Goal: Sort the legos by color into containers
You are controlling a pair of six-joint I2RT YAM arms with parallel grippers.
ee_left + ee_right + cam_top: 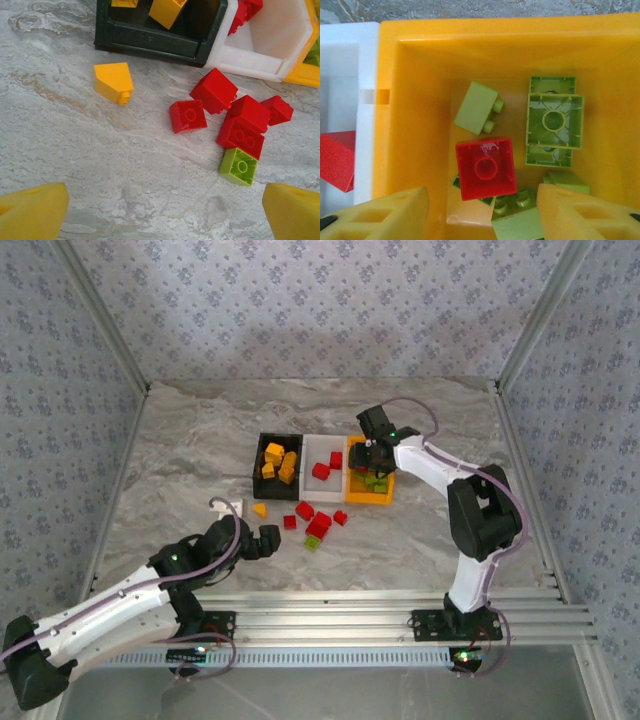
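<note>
Three containers stand side by side: a black bin (278, 462) with yellow legos, a white bin (322, 468) with red ones, and an orange-yellow bin (368, 485). My right gripper (481, 195) hangs open inside the orange-yellow bin (415, 100), above a red lego (486, 168) that lies hollow side up among several green legos (554, 120). Open wide, my left gripper (162, 215) is low over bare table. Ahead of it lie a yellow lego (114, 81), several red legos (188, 116) and a green lego (238, 166).
A small white piece (228, 506) lies on the table left of the loose legos. Metal rails (400, 605) run along the near edge. Patterned walls with frame posts close the left, right and far sides.
</note>
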